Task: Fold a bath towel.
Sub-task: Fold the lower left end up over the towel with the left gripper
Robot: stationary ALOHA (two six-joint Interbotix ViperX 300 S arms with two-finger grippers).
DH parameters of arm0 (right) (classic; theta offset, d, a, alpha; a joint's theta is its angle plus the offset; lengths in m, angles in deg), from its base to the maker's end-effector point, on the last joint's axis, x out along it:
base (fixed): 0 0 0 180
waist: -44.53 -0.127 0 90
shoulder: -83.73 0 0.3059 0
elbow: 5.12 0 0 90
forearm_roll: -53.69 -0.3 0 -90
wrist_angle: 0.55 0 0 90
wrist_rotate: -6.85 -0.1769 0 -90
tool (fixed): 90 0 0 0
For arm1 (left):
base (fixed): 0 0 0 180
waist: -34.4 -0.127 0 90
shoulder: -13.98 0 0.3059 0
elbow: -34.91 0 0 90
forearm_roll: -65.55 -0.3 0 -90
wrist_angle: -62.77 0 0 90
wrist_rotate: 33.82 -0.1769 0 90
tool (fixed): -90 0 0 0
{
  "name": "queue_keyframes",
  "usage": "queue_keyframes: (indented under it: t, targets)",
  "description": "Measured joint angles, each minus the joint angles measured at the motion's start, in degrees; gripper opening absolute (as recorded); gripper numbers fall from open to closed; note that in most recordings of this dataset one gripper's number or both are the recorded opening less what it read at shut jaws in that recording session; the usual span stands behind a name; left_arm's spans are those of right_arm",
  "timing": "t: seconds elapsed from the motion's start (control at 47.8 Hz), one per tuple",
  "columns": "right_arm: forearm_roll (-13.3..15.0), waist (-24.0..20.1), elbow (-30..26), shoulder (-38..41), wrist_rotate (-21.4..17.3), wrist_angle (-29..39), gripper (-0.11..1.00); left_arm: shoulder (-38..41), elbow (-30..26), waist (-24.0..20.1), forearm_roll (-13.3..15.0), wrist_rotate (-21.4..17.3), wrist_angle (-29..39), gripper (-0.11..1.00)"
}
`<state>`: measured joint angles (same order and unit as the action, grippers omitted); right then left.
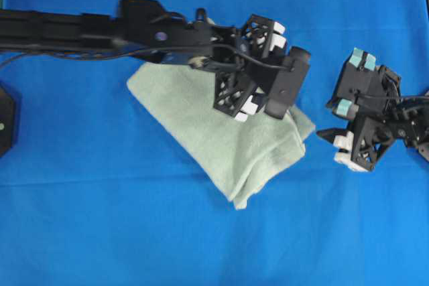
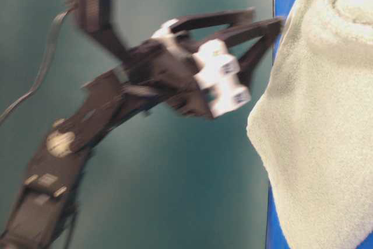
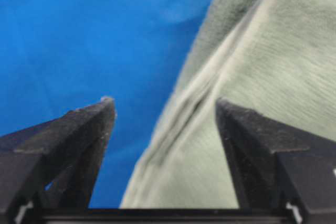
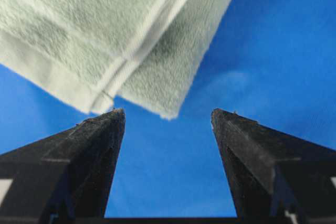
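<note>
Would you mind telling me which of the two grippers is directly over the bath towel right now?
The left gripper, jaws open, is above the bath towel; the right gripper, also open, sits beside it over the blue cloth.

A: How is the scene lit?

B: Even, bright light is seen overhead; the blue cloth [image 1: 100, 219] is strongly saturated, and only a soft shadow is cast at the towel's [image 1: 221, 138] edge toward 6 o'clock.

A: And sharpness?

B: Motion blur is shown on the left arm [image 2: 116, 103] at table level. The left wrist view is smeared, while the right wrist view is rendered crisper.
</note>
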<state>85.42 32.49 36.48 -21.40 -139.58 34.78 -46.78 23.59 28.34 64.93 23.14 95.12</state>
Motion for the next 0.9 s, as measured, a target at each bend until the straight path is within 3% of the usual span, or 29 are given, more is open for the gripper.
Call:
queue_keyframes:
  t: [0.147,0.314,0.607,0.9]
  targets:
    - [3.2,0.0,-2.5,-1.5,0.5,0.0,0.66,-8.9,4.7,2.3,0.0,3.2,-0.1,0.72]
    - [8.0,0.0,-5.5,-3.3,0.8,0.1,0.66,-21.5,12.6,4.0,0.0,13.9,-1.8,0.72]
    - [14.2,0.0,-6.2,-10.1,1.0,0.0,0.66,-43.2,31.6,5.0,0.0,24.5,-12.6,0.71]
    - [18.8,0.0,-1.7,-21.1,0.6,-1.4,0.65,-65.0,48.0,5.4,0.0,29.6,-20.7,0.70]
